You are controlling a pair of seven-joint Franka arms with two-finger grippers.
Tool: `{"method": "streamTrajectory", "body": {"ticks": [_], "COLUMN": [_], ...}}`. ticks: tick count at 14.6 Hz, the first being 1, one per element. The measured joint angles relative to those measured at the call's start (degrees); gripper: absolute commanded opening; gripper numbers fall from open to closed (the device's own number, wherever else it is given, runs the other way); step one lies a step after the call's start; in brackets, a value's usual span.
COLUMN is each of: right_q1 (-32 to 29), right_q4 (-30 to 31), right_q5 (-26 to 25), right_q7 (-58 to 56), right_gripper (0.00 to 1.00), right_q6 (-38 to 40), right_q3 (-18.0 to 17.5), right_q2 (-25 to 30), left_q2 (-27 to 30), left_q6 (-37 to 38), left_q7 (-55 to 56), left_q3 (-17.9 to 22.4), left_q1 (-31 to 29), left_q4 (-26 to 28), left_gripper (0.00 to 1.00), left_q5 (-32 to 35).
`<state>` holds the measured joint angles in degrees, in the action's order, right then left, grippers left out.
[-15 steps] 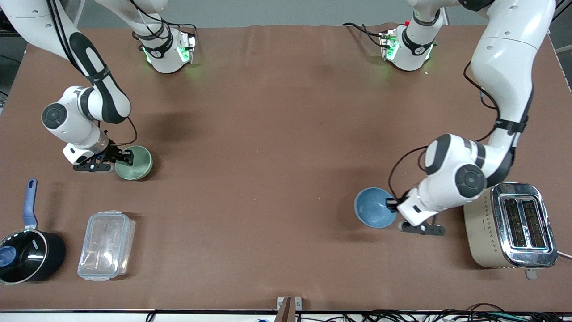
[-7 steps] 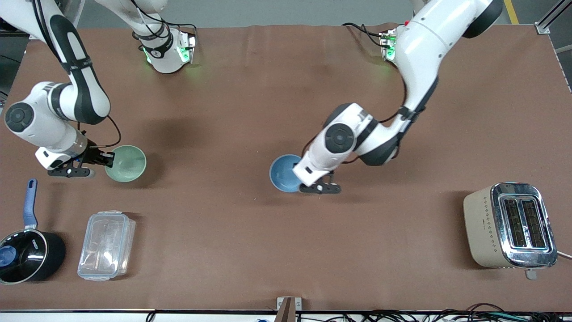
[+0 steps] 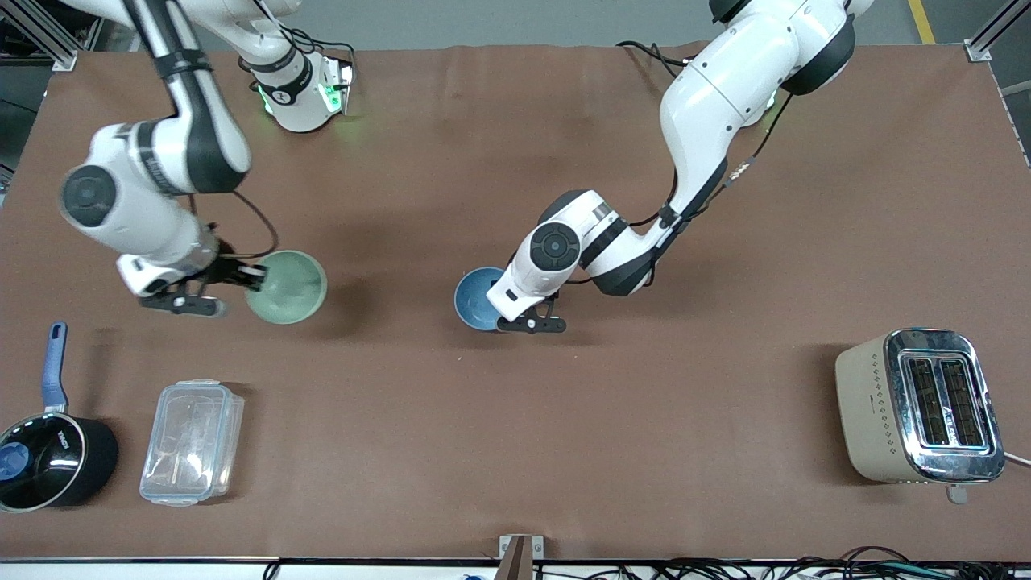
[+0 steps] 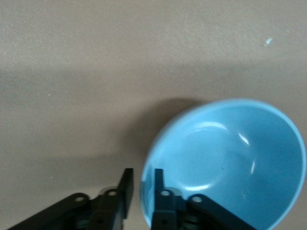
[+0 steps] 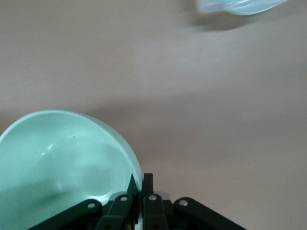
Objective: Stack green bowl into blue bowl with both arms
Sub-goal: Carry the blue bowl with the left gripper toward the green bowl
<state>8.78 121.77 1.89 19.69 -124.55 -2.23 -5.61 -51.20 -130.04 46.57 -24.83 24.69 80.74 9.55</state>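
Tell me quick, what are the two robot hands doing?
Left gripper: shut on the rim of the small sky-blue bowl.
Right gripper: shut on the rim of the small pale green bowl.

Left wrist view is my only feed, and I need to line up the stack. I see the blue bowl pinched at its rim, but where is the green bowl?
Observer: The green bowl is over the table toward the right arm's end, well apart from the blue bowl.
Operator: Is it held?
Observer: Yes, the right gripper is shut on its rim, with one finger inside and one outside.
Operator: What else is on the table?
Observer: A clear container and a saucepan sit nearer the front camera at the right arm's end, and a toaster sits at the left arm's end.
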Motion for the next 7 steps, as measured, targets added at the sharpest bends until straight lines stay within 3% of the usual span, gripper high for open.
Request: {"method": "streamTrajectory", "body": {"ticks": [3, 7], "right_q1": [11.35, 22.24], "right_q4": [-5.69, -18.62], "right_q5": [0.06, 0.07], "right_q7": [16.85, 33.74], "right_gripper": [0.00, 0.00], "right_q6": [3.53, 7.69], "right_q3": [-0.20, -0.20], "right_q2": [-0.72, -10.04], "left_q2": [1.41, 13.34], "left_q6": [0.57, 13.85], "left_q7": [0.49, -3.09], "left_q3": [1.64, 6.95], "left_q1": [-0.26, -4.23], "left_q4": [-2.28, -4.84], "left_gripper": [1.00, 1.00], "left_q5": [0.59, 0.85]}}
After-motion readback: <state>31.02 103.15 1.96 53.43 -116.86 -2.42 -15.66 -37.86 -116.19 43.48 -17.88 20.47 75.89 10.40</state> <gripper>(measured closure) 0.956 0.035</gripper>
